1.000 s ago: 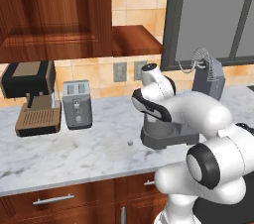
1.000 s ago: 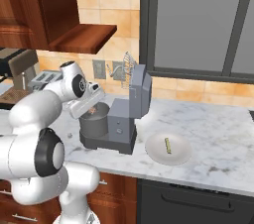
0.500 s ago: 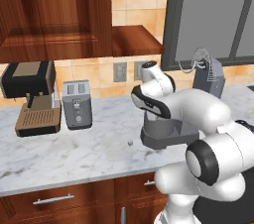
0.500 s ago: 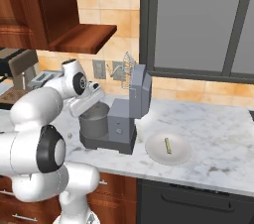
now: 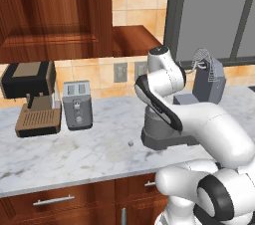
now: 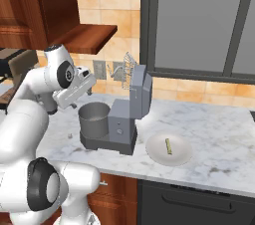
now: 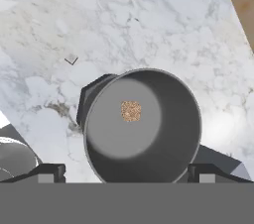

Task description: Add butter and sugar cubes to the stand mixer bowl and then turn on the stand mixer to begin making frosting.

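The marble counter (image 6: 219, 134) carries everything here. Biggest item on it is the stand mixer (image 6: 130, 114), head tipped back with the whisk up in the air. On its base sits the stand mixer bowl (image 7: 144, 124), and from the hand view you look straight down into it: one tan-brown sugar cube (image 7: 131, 111) lies on the bottom, a bit toward 11 o'clock of centre. The gripper (image 7: 128, 172) hangs right above the bowl with its jaws spread wide, grasping nothing.

In the right base view, at about 3 o'clock of the mixer, there's a white plate (image 6: 157, 152) with the butter (image 6: 169, 146) lying on it.

The whitish sugar cube (image 7: 72, 59) is loose on the counter, at roughly 10 o'clock from the bowl in the hand view. I think it's lying flat, but it's tiny.
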You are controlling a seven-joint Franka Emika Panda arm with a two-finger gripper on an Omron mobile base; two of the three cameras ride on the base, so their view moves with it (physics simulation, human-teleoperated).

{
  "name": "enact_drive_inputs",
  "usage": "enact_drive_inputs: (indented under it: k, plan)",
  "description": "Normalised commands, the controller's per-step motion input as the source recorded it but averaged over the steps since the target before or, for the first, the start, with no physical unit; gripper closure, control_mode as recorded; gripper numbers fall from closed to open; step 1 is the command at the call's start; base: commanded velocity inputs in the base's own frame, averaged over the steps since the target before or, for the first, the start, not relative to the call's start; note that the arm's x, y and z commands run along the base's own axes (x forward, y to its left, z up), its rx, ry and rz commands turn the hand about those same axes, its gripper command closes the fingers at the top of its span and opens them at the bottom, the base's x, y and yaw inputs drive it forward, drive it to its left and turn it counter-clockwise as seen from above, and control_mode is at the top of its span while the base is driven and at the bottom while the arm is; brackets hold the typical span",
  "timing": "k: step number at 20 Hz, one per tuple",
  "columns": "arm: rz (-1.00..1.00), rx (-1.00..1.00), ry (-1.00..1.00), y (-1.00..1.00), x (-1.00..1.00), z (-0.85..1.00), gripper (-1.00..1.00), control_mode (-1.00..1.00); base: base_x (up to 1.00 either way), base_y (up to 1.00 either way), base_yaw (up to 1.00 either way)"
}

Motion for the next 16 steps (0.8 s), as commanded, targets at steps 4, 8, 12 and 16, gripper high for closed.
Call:
enact_drive_inputs:
  k: [4, 8, 12, 16]
  plan:
    - [0.25, -0.05, 0.00, 0.66, -0.69, 0.06, -1.00, -1.00, 0.00, 0.00, 0.00]
    - [0.29, -0.07, 0.00, 0.68, -0.69, 0.00, -1.00, -1.00, 0.00, 0.00, 0.00]
    - [0.22, -0.08, 0.00, 0.62, -0.41, -0.04, -1.00, -1.00, 0.00, 0.00, 0.00]
    - [0.02, -0.14, 0.05, 0.46, 0.01, -0.32, -1.00, -1.00, 0.00, 0.00, 0.00]
